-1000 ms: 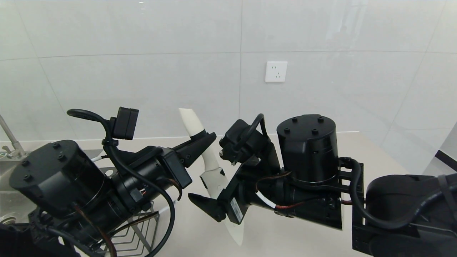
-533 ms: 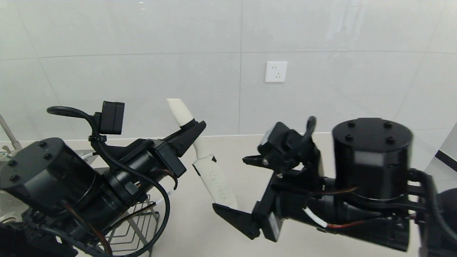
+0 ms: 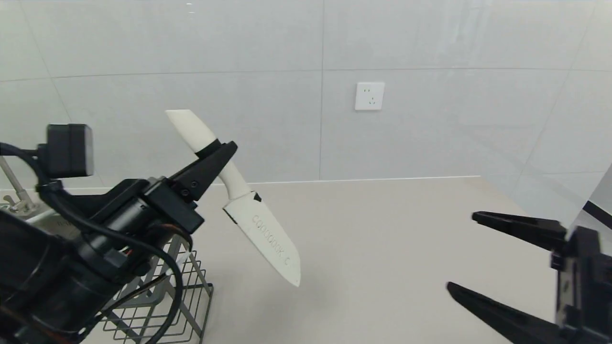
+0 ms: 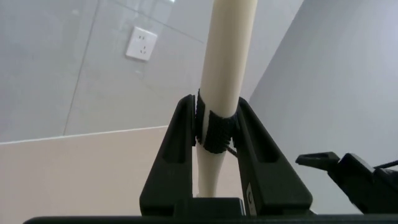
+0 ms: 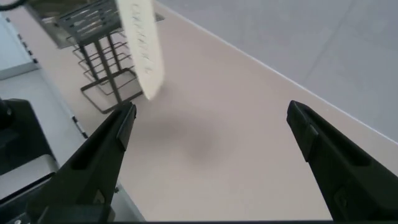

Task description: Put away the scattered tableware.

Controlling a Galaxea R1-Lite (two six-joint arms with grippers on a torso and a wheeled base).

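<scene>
Head view: your left jaws are clamped on the pale handle of a white knife. The knife hangs in the air, its blade sloping down and away from those jaws, tip clear of the worktop. Left wrist view confirms the handle is pinched squarely between the two jaws. Your right jaws stand wide apart and hold nothing, well off on the far side of the knife from the left jaws.

Progress, as judged: the knife is lifted but not yet stowed. A wire rack stands below the left jaws, near the blade without touching it, and it looks the likely place for the knife. I cannot tell what the rack holds, or whether more tableware remains.

Surface: the worktop is plain, pale beige and matte, with a soft shadow beneath the blade.

Room: a tiled wall in pale grey rises behind the worktop, with a white wall socket above the gap between the two sets of jaws. A tap stands behind the left jaws, opposite the knife.
</scene>
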